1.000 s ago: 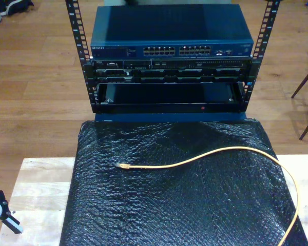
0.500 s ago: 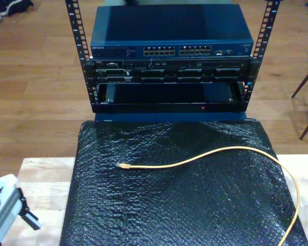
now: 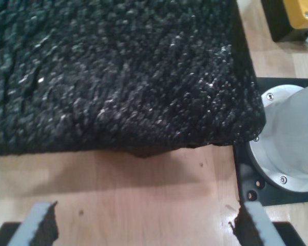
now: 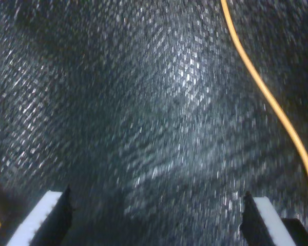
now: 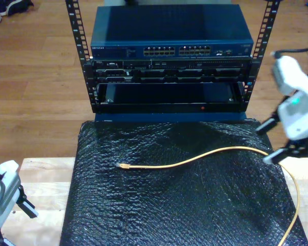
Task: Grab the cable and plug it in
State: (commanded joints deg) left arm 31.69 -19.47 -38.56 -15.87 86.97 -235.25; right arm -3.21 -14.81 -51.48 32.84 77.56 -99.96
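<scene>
The yellow-orange cable (image 5: 195,160) lies loose on the black mat (image 5: 179,205). Its clear plug (image 5: 120,165) points toward the exterior view's left, and the cord curves off toward that view's right and front. My second gripper (image 5: 267,144) hangs open over the mat at the exterior view's right, just above the cord's bend. In the second wrist view the cable (image 4: 267,97) runs beside my second gripper (image 4: 156,220), outside its spread jaws. My first gripper (image 3: 149,225) is open over bare wood beside the mat's edge (image 3: 143,138). It is seen as my first gripper (image 5: 18,205) at the exterior view's lower left.
A blue network switch (image 5: 172,38) with rows of ports (image 5: 177,51) sits in a black rack (image 5: 169,77) behind the mat. The wooden table (image 5: 41,179) borders the mat. A grey arm base (image 3: 290,138) and a yellow object (image 3: 300,13) stand near my first gripper.
My second gripper's arm has come into the exterior view from the right and now hangs over the cable's bend. My first gripper has risen a little. The cable has not moved.
</scene>
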